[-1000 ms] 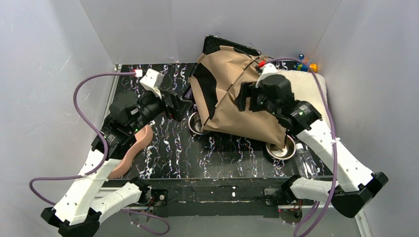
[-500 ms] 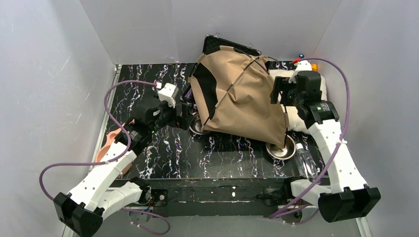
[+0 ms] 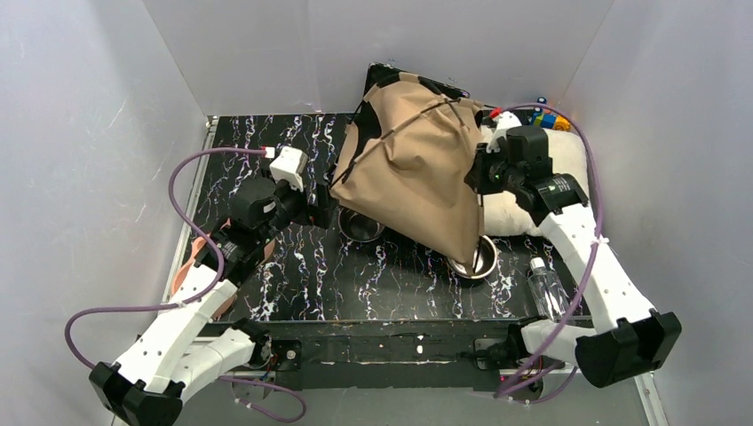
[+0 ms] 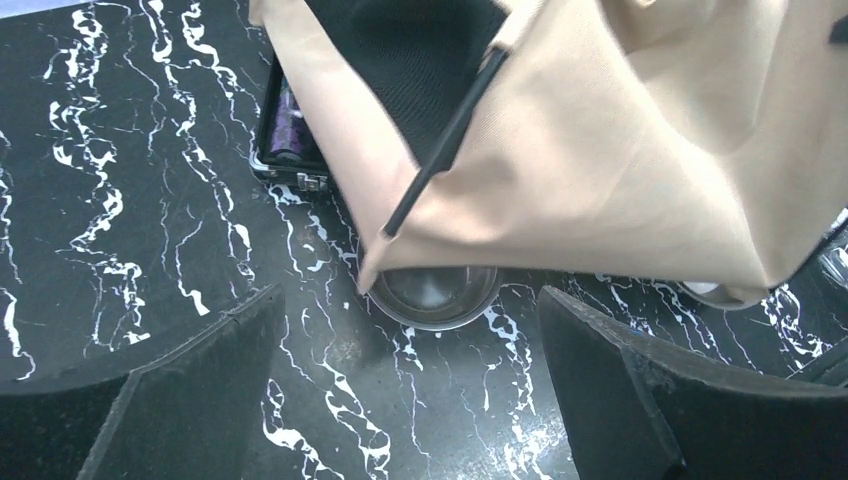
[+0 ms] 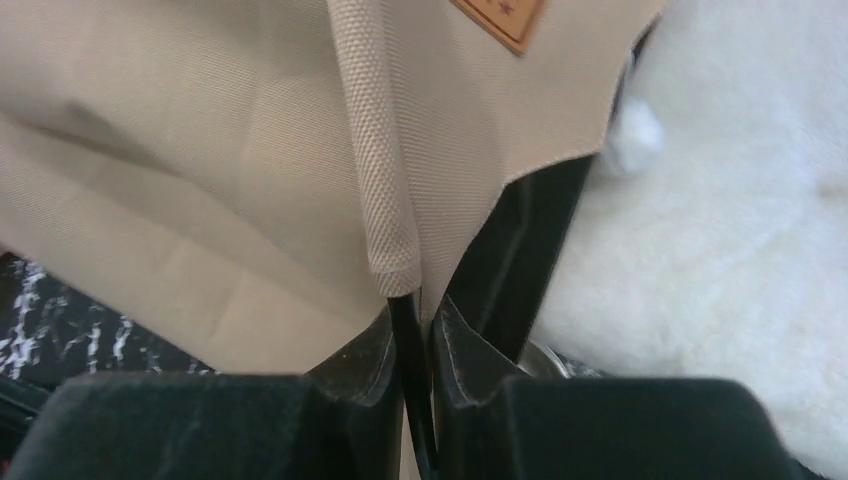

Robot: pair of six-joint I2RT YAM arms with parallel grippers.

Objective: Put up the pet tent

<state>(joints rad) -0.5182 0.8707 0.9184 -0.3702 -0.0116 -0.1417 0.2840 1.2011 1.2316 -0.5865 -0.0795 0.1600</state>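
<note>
The pet tent [image 3: 417, 164] is a crumpled tan canvas heap lying at the back middle of the table, with a thin black pole [image 4: 440, 150] running across it. My right gripper [image 3: 484, 170] is at the tent's right edge and is shut on a black pole [image 5: 407, 345] where it leaves a woven fabric sleeve [image 5: 375, 150]. A brown label patch [image 5: 500, 15] shows above that. My left gripper [image 3: 321, 206] hovers open just left of the tent's low front corner [image 4: 370, 275], its fingers [image 4: 200, 390] holding nothing.
A fluffy white cushion [image 3: 533, 191] lies right of the tent. Two steel bowls [image 3: 360, 226] [image 3: 475, 262] poke out from under its front edge. There is a clear bottle [image 3: 549, 288] near the front right, a small black case [image 4: 285, 130] by the tent's left side and a pink object [image 3: 191, 266] at the table's left edge.
My right gripper has shut on the pole at the tent's right edge. The tent has swung and bunched leftward, and the right bowl sits further left. The left arm shifted slightly.
</note>
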